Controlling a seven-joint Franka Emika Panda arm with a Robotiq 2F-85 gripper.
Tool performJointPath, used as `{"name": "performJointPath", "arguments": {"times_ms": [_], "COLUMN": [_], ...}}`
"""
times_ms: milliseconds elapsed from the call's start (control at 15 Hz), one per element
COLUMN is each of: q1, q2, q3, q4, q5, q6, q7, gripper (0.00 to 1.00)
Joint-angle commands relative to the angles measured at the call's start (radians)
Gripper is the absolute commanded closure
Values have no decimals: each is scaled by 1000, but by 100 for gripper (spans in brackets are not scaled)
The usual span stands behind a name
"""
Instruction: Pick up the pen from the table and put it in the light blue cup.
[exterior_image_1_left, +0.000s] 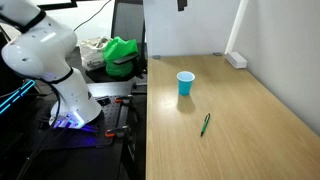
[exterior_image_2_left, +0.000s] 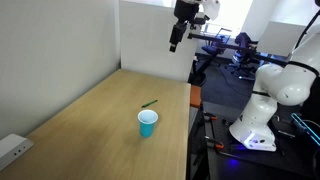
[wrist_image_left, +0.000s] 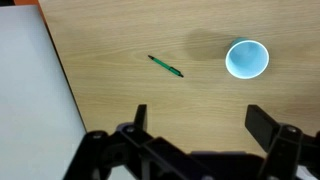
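Observation:
A thin green pen (exterior_image_1_left: 205, 124) lies flat on the light wood table (exterior_image_1_left: 250, 110); it also shows in an exterior view (exterior_image_2_left: 149, 102) and in the wrist view (wrist_image_left: 165, 66). The light blue cup (exterior_image_1_left: 185, 83) stands upright and empty a short way from the pen, seen too in an exterior view (exterior_image_2_left: 148, 123) and from above in the wrist view (wrist_image_left: 246, 58). My gripper (exterior_image_2_left: 176, 38) hangs high above the table, open and empty; its two fingers (wrist_image_left: 198, 120) frame bare wood in the wrist view, well clear of pen and cup.
A white partition wall (exterior_image_2_left: 155, 35) stands along one table edge. A white power strip (exterior_image_1_left: 236, 60) lies at a table corner. A green bag (exterior_image_1_left: 122, 52) and clutter sit off to the side by the robot base (exterior_image_1_left: 70, 105).

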Motion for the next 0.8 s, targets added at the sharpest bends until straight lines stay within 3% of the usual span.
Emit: {"name": "performJointPath", "arguments": {"times_ms": [0, 400, 733], "q1": [31, 34, 26], "q2": [4, 5, 13], "q3": [-25, -34, -76], "q4": [3, -3, -36], "q5": [-11, -13, -12], "q6": [-5, 14, 103], "q7": [9, 7, -7], "gripper": [0, 0, 0]}}
